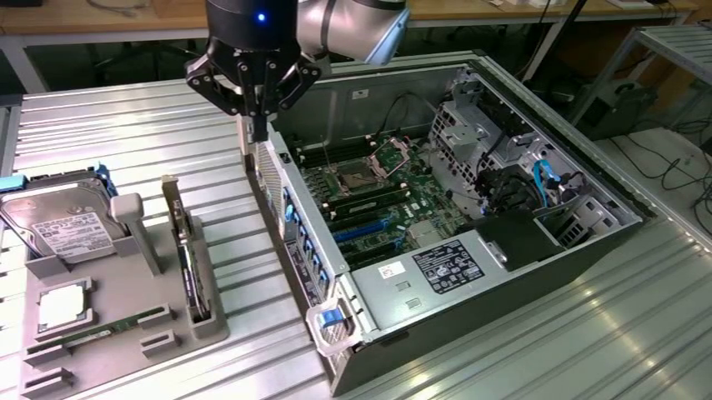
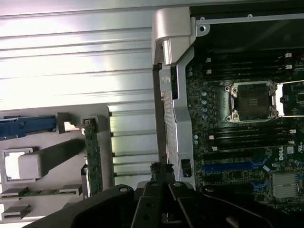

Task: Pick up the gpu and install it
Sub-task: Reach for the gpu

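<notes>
In the exterior view, the black robot gripper [image 1: 258, 132] hangs at the upper middle of the frame, its jaws pressed together and empty, right above the rear wall of the open black-and-silver computer case [image 1: 579, 250]. A straight descent from here would likely strike that wall.

The gpu [image 1: 192, 262], a thin card with a silver bracket, stands on edge in the grey plastic holder [image 1: 122, 333] at lower left, on the ribbed metal bench [image 1: 133, 125]. It is well apart from the jaws. The silver boxy hard drive [image 1: 67, 225] and a grey post [image 1: 126, 229] crowd one side of it.

In the wrist view, the gpu [image 2: 92, 156] shows its green edge. The case wall [image 2: 166, 95] stands between it and the blue motherboard slots [image 2: 232, 167], so a card carried low could snag there.
</notes>
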`<control>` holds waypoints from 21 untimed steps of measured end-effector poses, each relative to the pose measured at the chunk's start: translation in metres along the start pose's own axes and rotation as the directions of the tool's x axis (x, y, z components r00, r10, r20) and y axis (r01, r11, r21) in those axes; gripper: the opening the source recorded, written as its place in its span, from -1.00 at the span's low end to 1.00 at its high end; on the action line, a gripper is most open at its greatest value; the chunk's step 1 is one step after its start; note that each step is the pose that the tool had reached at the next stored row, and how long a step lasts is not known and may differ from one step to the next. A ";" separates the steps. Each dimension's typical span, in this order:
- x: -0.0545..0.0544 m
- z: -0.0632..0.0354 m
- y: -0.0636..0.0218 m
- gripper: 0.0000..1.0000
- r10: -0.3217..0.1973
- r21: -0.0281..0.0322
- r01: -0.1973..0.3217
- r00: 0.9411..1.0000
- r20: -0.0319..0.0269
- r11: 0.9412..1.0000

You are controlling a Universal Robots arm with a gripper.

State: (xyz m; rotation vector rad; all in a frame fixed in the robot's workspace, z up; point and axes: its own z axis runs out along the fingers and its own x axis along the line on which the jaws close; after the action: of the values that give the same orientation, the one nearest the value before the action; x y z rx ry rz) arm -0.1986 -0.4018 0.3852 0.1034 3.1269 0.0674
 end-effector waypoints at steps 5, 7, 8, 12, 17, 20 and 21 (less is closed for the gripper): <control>0.005 0.0002 -0.0013 -0.79 -0.001 0.000 0.001 1.000 0.000 1.000; 0.008 0.0003 -0.0018 -0.79 -0.002 0.000 0.002 1.000 0.000 1.000; 0.009 0.0003 -0.0020 -0.79 -0.002 0.000 0.002 1.000 0.000 1.000; 0.016 0.0006 -0.0056 -0.79 -0.006 0.000 0.006 1.000 0.000 1.000; 0.021 0.0008 -0.0130 -0.79 -0.020 -0.001 0.020 1.000 -0.001 1.000; 0.025 0.0008 -0.0166 -0.79 -0.027 -0.001 0.027 1.000 -0.001 1.000; 0.026 0.0009 -0.0176 -0.79 -0.029 -0.001 0.029 1.000 -0.001 1.000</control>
State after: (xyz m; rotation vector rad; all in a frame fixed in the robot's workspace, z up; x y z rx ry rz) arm -0.2258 -0.4175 0.3833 0.0579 3.1287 0.0681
